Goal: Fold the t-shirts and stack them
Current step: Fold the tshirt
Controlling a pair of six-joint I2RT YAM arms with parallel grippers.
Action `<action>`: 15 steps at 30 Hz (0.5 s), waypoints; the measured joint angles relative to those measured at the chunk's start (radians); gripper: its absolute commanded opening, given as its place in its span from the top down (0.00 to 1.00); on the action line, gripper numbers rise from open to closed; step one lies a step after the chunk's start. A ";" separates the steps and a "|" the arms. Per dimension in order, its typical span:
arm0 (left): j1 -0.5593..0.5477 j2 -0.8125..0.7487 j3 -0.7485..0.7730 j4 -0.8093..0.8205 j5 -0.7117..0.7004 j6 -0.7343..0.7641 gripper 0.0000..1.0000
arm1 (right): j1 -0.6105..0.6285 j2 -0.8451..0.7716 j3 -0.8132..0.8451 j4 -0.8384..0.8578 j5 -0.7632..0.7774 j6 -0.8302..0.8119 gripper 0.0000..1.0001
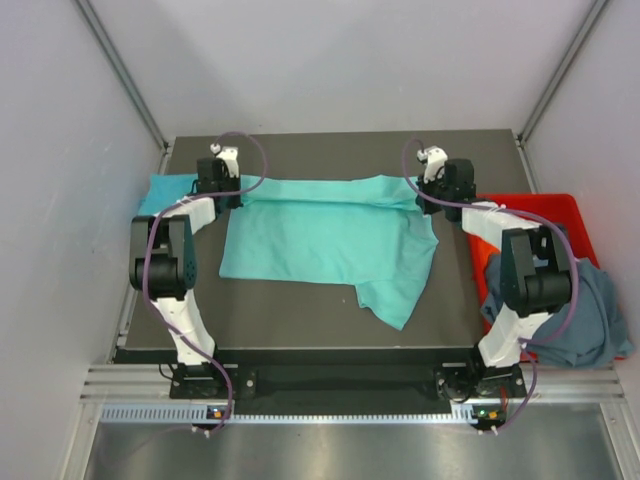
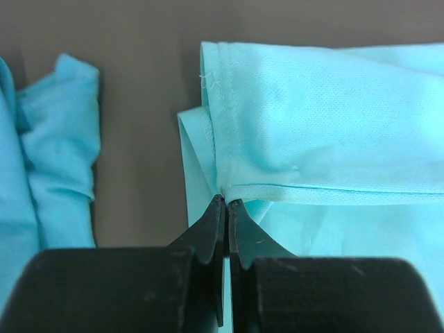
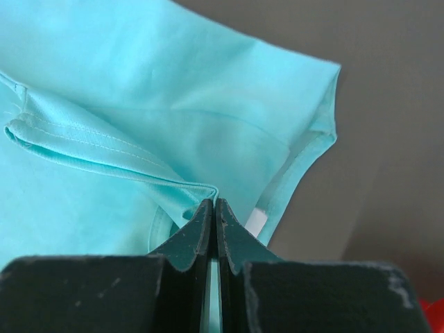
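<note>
Clamped tight on the hemmed far-left corner of the mint-teal t-shirt (image 1: 330,235) with the left end effector (image 2: 226,201); clamped likewise on its far-right corner with the right end effector (image 3: 214,203). Spread across the middle of the dark table (image 1: 300,310), far edge doubled over, one sleeve trailing toward the near right. On the table's far left, beside the left arm: a bunched cyan-blue t-shirt (image 1: 165,190). Draped over the red crate (image 1: 550,210) at right: a slate grey-blue t-shirt (image 1: 585,315).
</note>
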 measured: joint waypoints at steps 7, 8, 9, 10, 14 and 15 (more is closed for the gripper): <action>0.002 -0.007 -0.027 -0.007 0.019 -0.006 1.00 | 0.000 -0.016 -0.040 0.000 -0.003 0.000 1.00; 0.002 -0.008 -0.027 -0.008 0.019 -0.008 1.00 | 0.000 -0.016 -0.040 0.001 -0.004 0.000 1.00; 0.002 -0.008 -0.027 -0.007 0.021 -0.011 1.00 | 0.000 -0.017 -0.040 0.001 -0.005 0.000 1.00; 0.002 -0.010 -0.027 -0.008 0.023 -0.014 1.00 | 0.000 -0.017 -0.040 0.001 -0.006 0.000 1.00; 0.002 -0.027 -0.040 -0.008 0.023 -0.023 1.00 | 0.001 -0.017 -0.040 -0.001 -0.010 0.000 1.00; 0.002 -0.034 -0.045 -0.008 0.023 -0.023 1.00 | 0.001 -0.017 -0.041 -0.002 -0.010 0.000 1.00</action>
